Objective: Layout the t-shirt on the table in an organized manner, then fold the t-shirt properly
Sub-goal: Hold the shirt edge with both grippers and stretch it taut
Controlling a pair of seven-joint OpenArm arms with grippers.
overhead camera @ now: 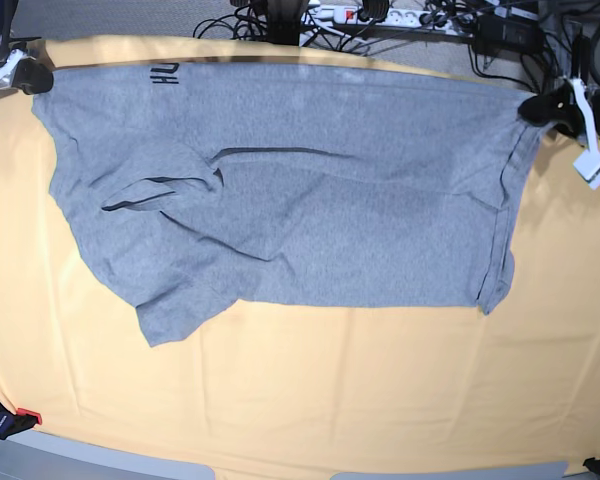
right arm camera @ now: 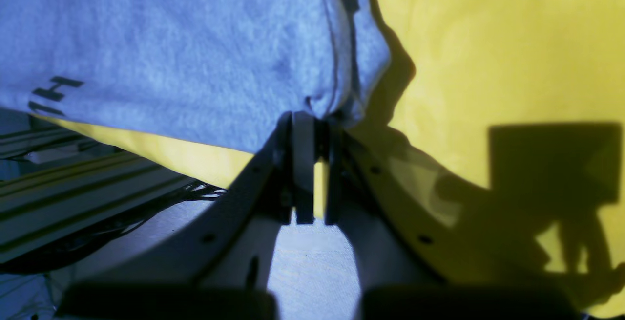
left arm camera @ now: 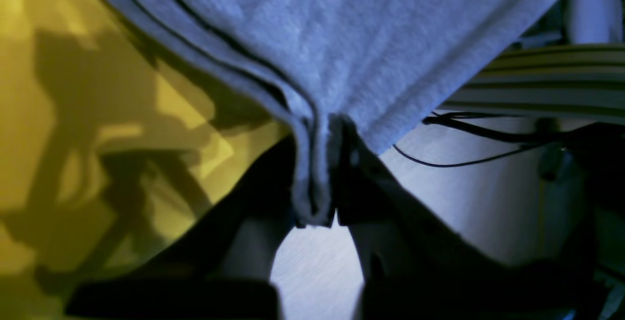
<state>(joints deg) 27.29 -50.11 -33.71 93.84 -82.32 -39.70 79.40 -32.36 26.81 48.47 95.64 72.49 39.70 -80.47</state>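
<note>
Shirt stretched between two sets of fingers at the far edge of the worktop

The grey t-shirt [overhead camera: 310,200] lay spread across the far half of the yellow worktop [overhead camera: 310,390], plain side up, a scrap of black lettering [overhead camera: 164,72] showing at its far edge; the left fingers [left arm camera: 324,163] were clamped shut on a bunched, layered corner of the shirt, on the right of the base view; the right fingers [right arm camera: 312,129] were pinched tight on the opposite corner near a seam, on that view's left; one sleeve [overhead camera: 165,185] lay folded over the body; beyond the worktop's far edge sat cables [overhead camera: 280,20] and a power strip [overhead camera: 365,14]; a clamp [overhead camera: 5,420] gripped the near-left edge.
</note>
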